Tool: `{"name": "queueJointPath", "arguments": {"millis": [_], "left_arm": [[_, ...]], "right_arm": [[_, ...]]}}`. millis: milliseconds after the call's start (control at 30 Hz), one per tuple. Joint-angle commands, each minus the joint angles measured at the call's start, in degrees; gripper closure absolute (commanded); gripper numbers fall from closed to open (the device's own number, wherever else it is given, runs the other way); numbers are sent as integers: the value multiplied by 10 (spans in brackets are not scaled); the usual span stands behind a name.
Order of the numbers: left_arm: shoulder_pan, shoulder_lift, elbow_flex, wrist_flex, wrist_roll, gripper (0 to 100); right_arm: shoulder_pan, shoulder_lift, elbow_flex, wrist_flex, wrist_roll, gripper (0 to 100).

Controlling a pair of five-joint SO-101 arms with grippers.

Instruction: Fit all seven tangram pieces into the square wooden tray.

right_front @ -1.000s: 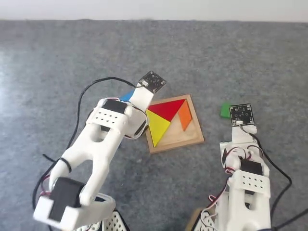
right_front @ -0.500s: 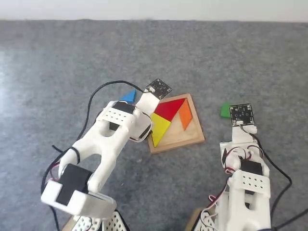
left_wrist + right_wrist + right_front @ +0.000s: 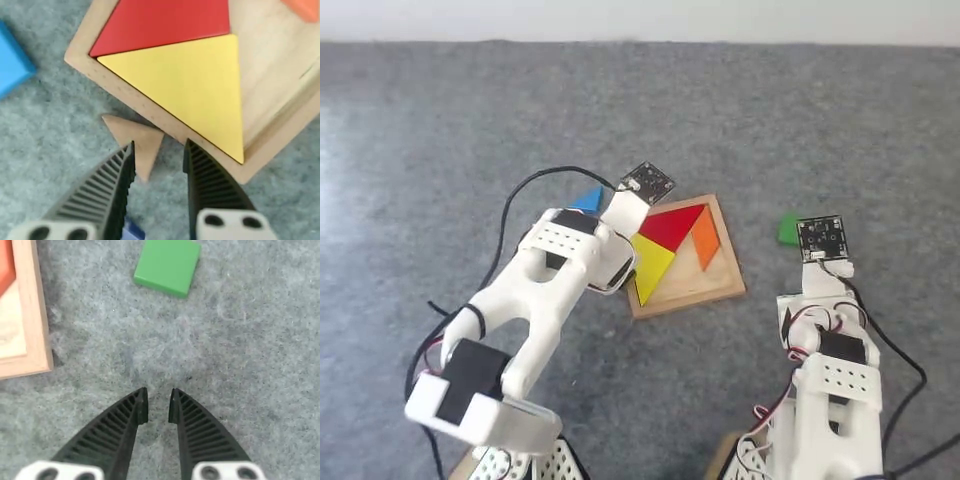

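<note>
Wooden triangle (image 3: 136, 142) lies just outside the tray (image 3: 150, 107) rim, so the left pincer (image 3: 159, 144) hangs spread astride it, apparently to grasp it, while the right pincer (image 3: 157, 392), barely parted, hovers beyond the tray's opposite side near the green square (image 3: 167, 265).

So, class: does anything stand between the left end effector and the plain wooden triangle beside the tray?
Nothing visible does. The open left end effector hangs right by the triangle, which lies on the carpet beside the tray rim.
</note>
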Motion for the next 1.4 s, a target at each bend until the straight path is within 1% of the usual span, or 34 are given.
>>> {"name": "queueJointPath", "arguments": {"millis": [0,167,333,400,633,833,1100,1367], "left_arm": [[-14,13,-22,4,-5,846],[-12,17,-23,4,-20,845],[-33,15,-24,4,-23,845],[-44,15,-25,4,-40,845],[-50,14,-24,8,-47,845],[-42,12,-37,21,-45,845],[13,17,-39,18,-43,846],[17,18,-38,18,-44,845]], "right_arm": [[-2,-14,-5,-12,5,919],[-2,-14,-5,-12,5,919],[-2,-14,-5,-12,5,919],[-2,-14,-5,-12,5,919],[-2,-14,-5,-12,5,919],[-2,-14,-5,-12,5,919],[-2,-14,-5,-12,5,919],[-2,-14,-5,-12,5,919]]}}
